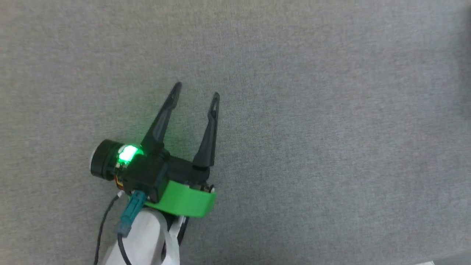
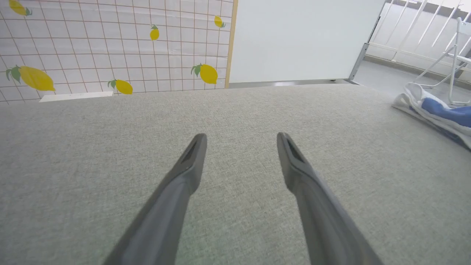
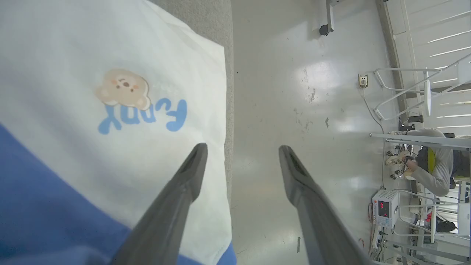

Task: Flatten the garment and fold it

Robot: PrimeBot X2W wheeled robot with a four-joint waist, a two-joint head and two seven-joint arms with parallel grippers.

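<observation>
The garment [image 3: 73, 44] lies on the grey table [image 3: 206, 14], its white body printed with a bear and blue letters, a blue part toward the bottom left of the right wrist view. Its edge runs along the table's edge. My right gripper [image 3: 243, 146] hovers open above that edge, one finger over the white cloth, nothing between the fingers. In the left wrist view the garment [image 2: 438, 108] is a white and blue heap at the far right. My left gripper [image 1: 197, 90] [image 2: 241, 135] stands open and empty over bare grey table [image 1: 331, 110], well away from the garment.
A lemon-patterned tiled wall [image 2: 110, 44] and a white board [image 2: 301, 40] stand beyond the table's far edge. A white metal rack [image 2: 452, 55] is behind the garment. Pale floor [image 3: 294, 92] lies beside the table; a person [image 3: 434, 173] sits at a bench farther off.
</observation>
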